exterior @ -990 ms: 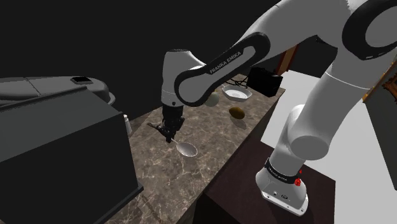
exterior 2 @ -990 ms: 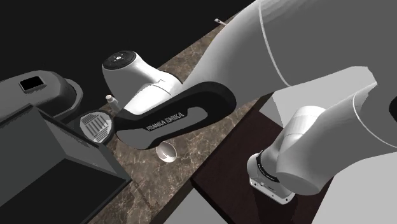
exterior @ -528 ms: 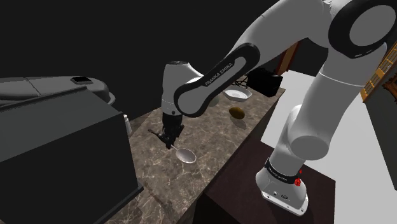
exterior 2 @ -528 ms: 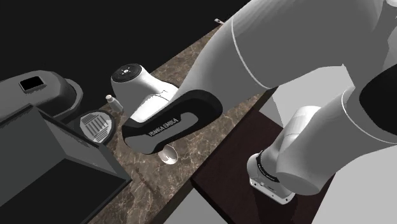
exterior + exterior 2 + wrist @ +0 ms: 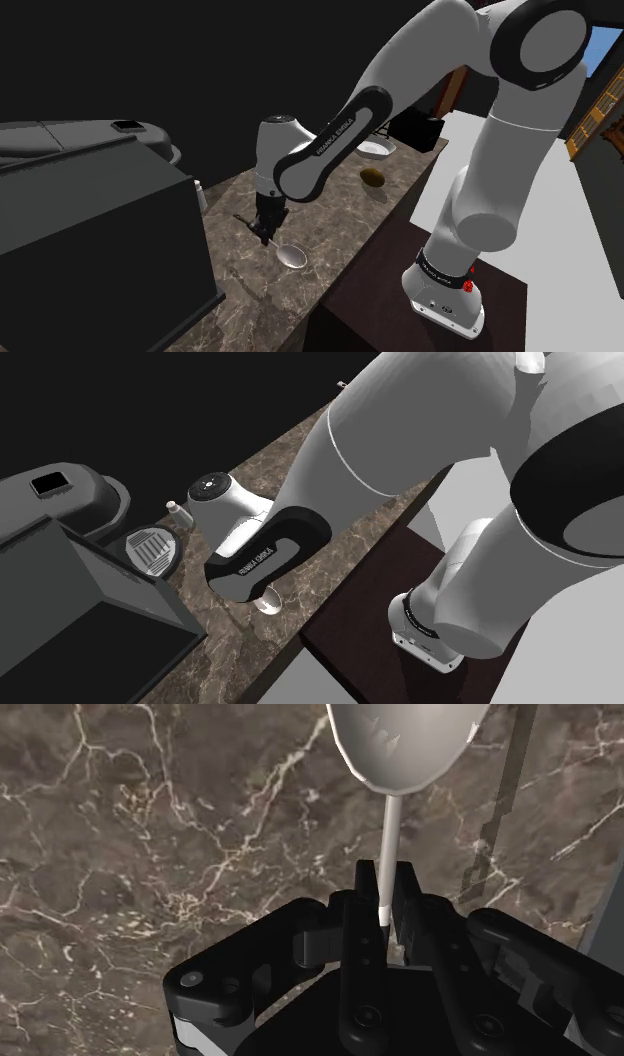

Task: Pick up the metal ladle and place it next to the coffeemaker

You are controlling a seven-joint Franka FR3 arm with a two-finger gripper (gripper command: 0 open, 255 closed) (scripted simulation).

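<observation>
Grey coffeemaker is sitting at the shoulder view's left edge, behind the dark box, on the marble counter. Arm is reaching down mid-frame. Gripper is pinching the ladle handle between narrow fingers, bowl hanging just lower right of it, low over the counter.

The gripper clasps the thin handle of the pale ladle between its black fingers. The ladle's bowl reaches beyond the fingertips, seemingly just above the brown veined marble counter.
</observation>
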